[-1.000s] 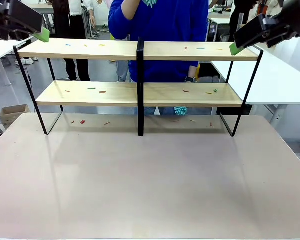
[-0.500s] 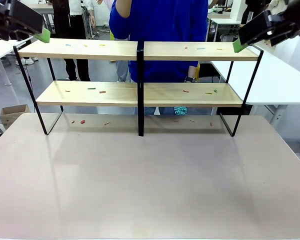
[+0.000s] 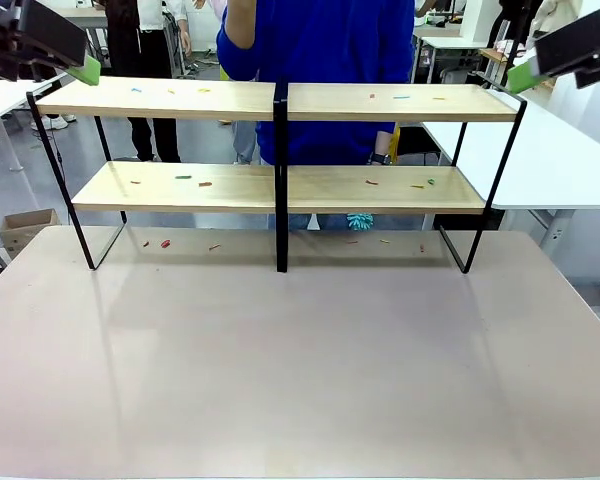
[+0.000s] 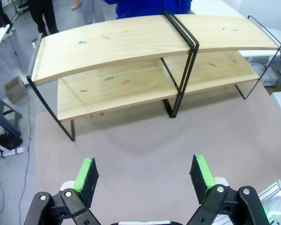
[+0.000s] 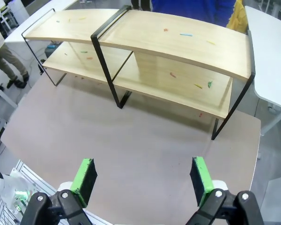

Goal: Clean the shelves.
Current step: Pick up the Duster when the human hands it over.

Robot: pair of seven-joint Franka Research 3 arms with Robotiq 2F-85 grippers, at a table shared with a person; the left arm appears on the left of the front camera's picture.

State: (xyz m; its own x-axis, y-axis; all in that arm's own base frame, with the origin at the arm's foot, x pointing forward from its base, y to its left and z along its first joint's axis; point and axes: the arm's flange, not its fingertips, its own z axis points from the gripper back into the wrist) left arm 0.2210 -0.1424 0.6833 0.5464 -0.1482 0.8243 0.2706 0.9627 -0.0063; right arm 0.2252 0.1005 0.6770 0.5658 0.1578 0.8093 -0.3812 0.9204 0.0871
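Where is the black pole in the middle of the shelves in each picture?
Front view: the black pole stands dead centre, upright.
Left wrist view: pole right of centre, upper half, leaning.
Right wrist view: pole left of centre, upper half, leaning.
Shared landmark: a person's blue top behind the shelves.

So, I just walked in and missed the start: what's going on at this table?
Nothing is being handled. The two-tier wooden shelves stand on the beige table, small coloured scraps scattered on both boards and the tabletop beneath. The left arm and right arm hover near the rack's top corners, jaws open and empty. A person in blue stands behind.
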